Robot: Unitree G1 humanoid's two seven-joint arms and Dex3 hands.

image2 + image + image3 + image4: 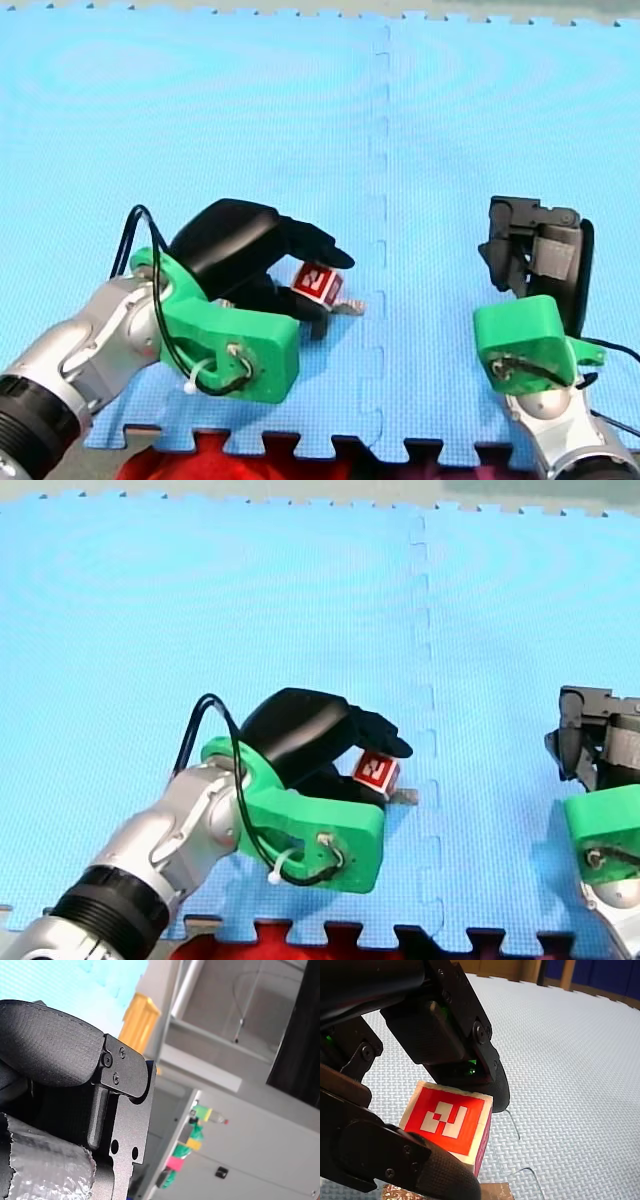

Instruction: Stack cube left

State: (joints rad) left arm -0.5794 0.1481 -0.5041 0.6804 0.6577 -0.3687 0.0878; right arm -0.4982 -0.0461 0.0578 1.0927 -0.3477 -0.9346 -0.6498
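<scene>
Reference landmark: the jigsaw seam [425, 680] that runs front to back through the blue foam mat [200, 600].

Left hand [310, 740]: positioned just left of the seam, near its front end. It is closed on the cube [376, 771]. In the second wrist view, one dark finger [470, 1045] presses on the far edge of the cube [447, 1122], and another [435, 1175] bears on its near lower edge.

Cube: red, with a white block marking on the upward face. It sits tilted in the grasp, just left of the seam. Whether its underside touches the mat cannot be determined. A small silver foil patch [405, 797] lies on the mat directly beside the cube, between it and the seam.

Right hand [530, 255]: positioned well to the right of the seam, apart from the cube. Whether it is open or closed cannot be determined.
</scene>
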